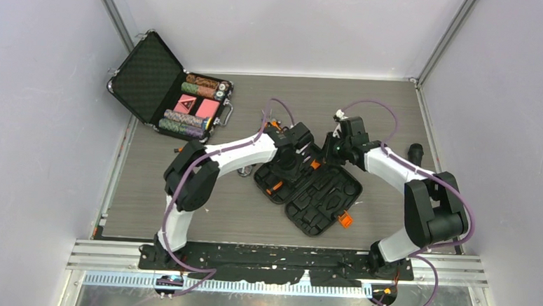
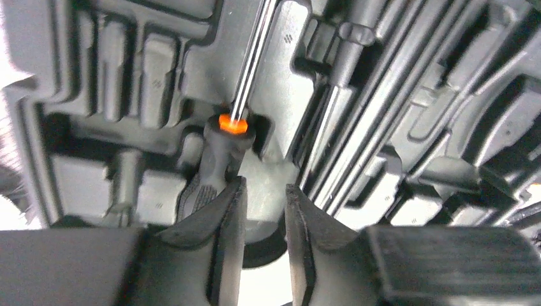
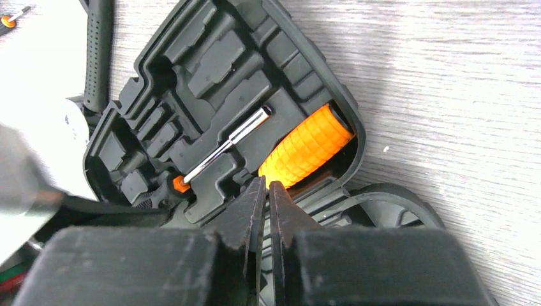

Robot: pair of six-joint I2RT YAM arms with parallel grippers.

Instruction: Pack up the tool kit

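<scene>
The tool kit [image 1: 313, 194] lies open in the middle of the table, moulded slots up. My left gripper [image 1: 288, 166] hangs low over its left half. In the left wrist view my left gripper [image 2: 265, 194] is open by a narrow gap with nothing between the jaws. Its left finger [image 2: 223, 213] rests beside the black handle of a screwdriver [image 2: 231, 124] with an orange collar, which lies in a slot. My right gripper [image 1: 339, 148] is at the case's far edge. In the right wrist view it [image 3: 268, 186] is shut and empty, just in front of an orange knurled handle [image 3: 307, 150] and a chrome-shafted screwdriver [image 3: 223, 146].
An open metal-edged briefcase [image 1: 145, 76] of poker chips and red cards stands at the back left. A small black object [image 1: 415, 150] lies by the right wall. The case's orange latch [image 1: 346, 218] points toward the near right corner. A black-handled tool [image 3: 99, 57] lies beside the case.
</scene>
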